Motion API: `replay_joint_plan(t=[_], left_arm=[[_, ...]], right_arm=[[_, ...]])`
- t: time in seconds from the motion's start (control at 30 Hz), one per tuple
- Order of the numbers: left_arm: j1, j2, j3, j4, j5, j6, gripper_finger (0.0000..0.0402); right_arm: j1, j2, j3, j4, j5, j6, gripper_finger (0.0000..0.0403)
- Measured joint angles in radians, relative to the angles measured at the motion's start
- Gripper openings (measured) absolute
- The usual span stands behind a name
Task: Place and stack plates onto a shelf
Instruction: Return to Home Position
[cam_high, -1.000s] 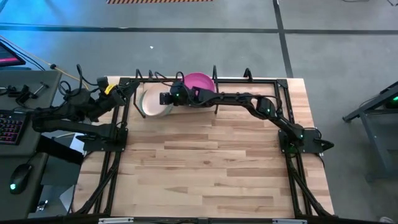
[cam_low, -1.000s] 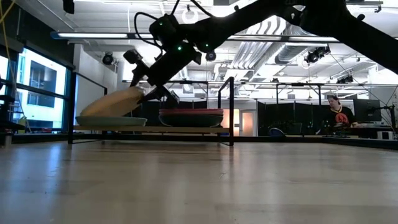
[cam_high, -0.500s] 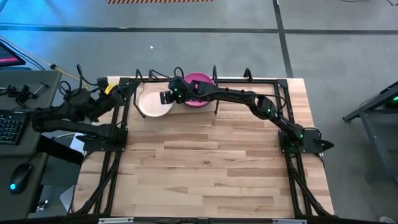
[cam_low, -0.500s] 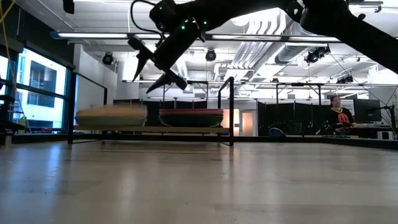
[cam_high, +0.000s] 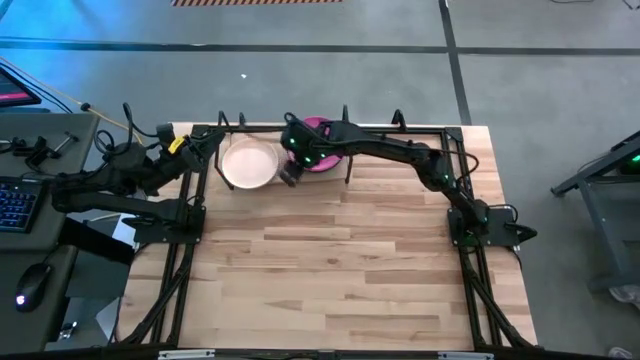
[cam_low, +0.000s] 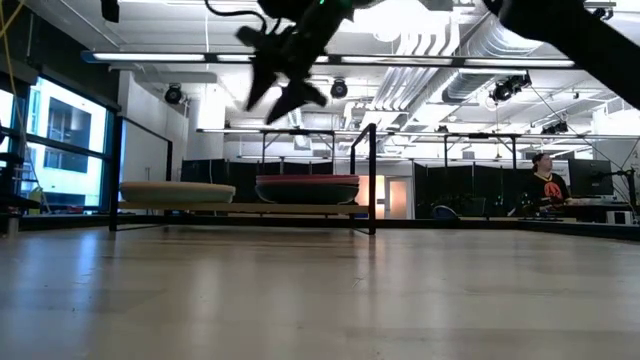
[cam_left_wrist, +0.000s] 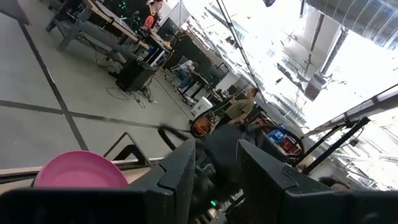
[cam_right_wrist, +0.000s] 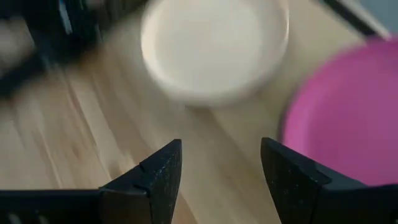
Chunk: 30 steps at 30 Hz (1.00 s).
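The cream plate (cam_high: 248, 163) lies flat on top of the left pile (cam_low: 178, 192) on the shelf (cam_low: 240, 208). The magenta plate (cam_high: 322, 128) tops the right pile (cam_low: 307, 187) and is partly hidden by my right arm. My right gripper (cam_high: 288, 174) hangs open, high above the shelf (cam_low: 275, 100), over the gap between the two piles. In its wrist view the cream plate (cam_right_wrist: 214, 46) and the magenta plate (cam_right_wrist: 348, 112) lie beyond the spread fingers. My left gripper (cam_high: 200, 143) waits open at the table's far left corner (cam_left_wrist: 217, 168).
Black upright rods (cam_low: 372, 178) stand at the shelf's right end and behind the piles. A black rod frame runs along the table's sides (cam_high: 190, 240). A desk with a keyboard (cam_high: 15, 205) lies left of the table. A person (cam_low: 545, 185) sits far behind.
My right gripper opened and let go of the cream plate, which dropped from a tilt to lie flat on the left pile. The gripper then rose well above the shelf and drew toward the table's right and near side.
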Motion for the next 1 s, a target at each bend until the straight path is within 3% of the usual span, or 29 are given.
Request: replay_joint_plan(t=[0.17, 0.33, 0.5, 0.73, 0.87, 1.0], left_arm=[[0.000, 0.003, -0.003, 0.002, 0.014, 0.027, 0.0108], [0.000, 0.011, -0.008, 0.001, 0.041, 0.045, 0.0108], [0.000, 0.023, -0.008, 0.001, 0.043, 0.076, 0.0108], [0.000, 0.041, -0.008, 0.002, 0.036, 0.159, 0.0108], [0.000, 0.065, -0.008, 0.002, 0.031, 0.179, 0.0108], [-0.013, 0.121, -0.014, 0.028, 0.119, 0.181, 0.0091]], right_arm=[[0.035, -0.042, -0.010, -0.260, 0.017, -0.130, 0.0199], [0.095, -0.151, -0.181, -0.214, 0.023, -0.175, 0.0199], [0.151, -0.391, -0.560, 0.042, 0.016, -0.133, 0.0199], [0.191, -0.775, -1.081, 0.513, 0.021, 0.057, 0.0199], [0.208, -0.958, -1.272, 0.693, 0.021, 0.107, 0.0199], [0.235, -1.102, -1.391, 0.842, 0.023, 0.107, 0.0199]])
